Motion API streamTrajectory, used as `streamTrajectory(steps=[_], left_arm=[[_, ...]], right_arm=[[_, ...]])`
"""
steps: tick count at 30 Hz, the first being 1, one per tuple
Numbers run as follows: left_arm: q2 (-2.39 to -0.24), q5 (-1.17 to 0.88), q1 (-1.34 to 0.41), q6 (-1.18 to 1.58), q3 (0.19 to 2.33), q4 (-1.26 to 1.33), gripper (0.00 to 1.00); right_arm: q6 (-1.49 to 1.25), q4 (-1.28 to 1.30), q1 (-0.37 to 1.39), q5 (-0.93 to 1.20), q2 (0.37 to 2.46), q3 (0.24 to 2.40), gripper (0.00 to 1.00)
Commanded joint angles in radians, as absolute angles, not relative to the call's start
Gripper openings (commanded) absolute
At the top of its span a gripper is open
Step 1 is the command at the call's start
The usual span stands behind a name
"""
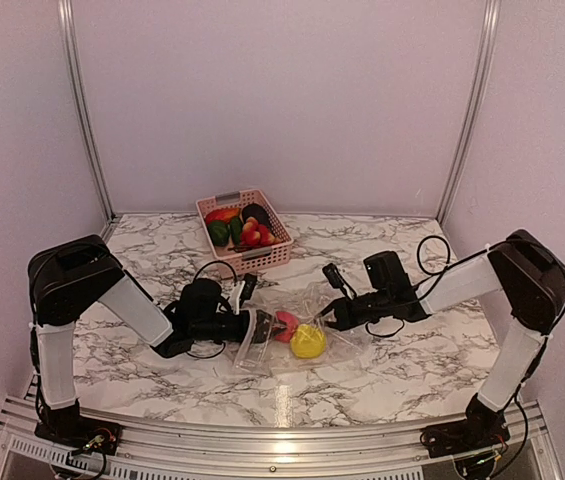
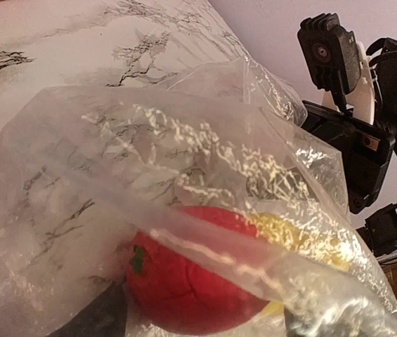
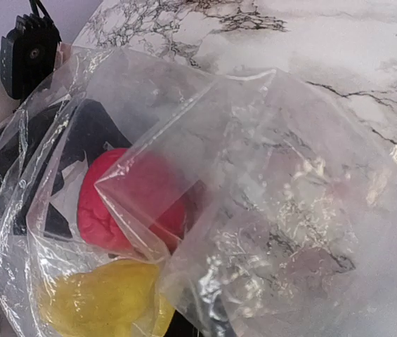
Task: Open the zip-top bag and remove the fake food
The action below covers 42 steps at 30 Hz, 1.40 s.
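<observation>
Plain pale walls [image 1: 282,100] close off the back and both sides, and the marble desk [image 1: 142,365] meets them there, with a metal rail along its near edge. The zip-top bag [image 1: 297,300] lies crumpled at the desk's centre between the two arms. Wide marble separates it from each side wall, and it sits apart from the pink basket [image 1: 262,258] by the back wall. Inside the bag, a pinkish-red fruit [image 1: 286,325] touches a yellow fruit [image 1: 308,342]. The left fingers [image 2: 89,319] stand spread either side of the red fruit. The right fingers [image 1: 334,313] are pressed together on the bag's plastic.
</observation>
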State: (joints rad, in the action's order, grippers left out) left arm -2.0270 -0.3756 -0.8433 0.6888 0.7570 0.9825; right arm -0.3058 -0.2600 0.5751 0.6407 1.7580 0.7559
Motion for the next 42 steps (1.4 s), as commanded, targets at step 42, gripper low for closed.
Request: streamTrajectory(steps=[42], left_arm=[[-1.625,-0.324,-0.808,0.657,0.504,0.743,0.43]], right_arm=[[-0.327,-0.374,0.492,0.649,1.722,0.66,0.0]])
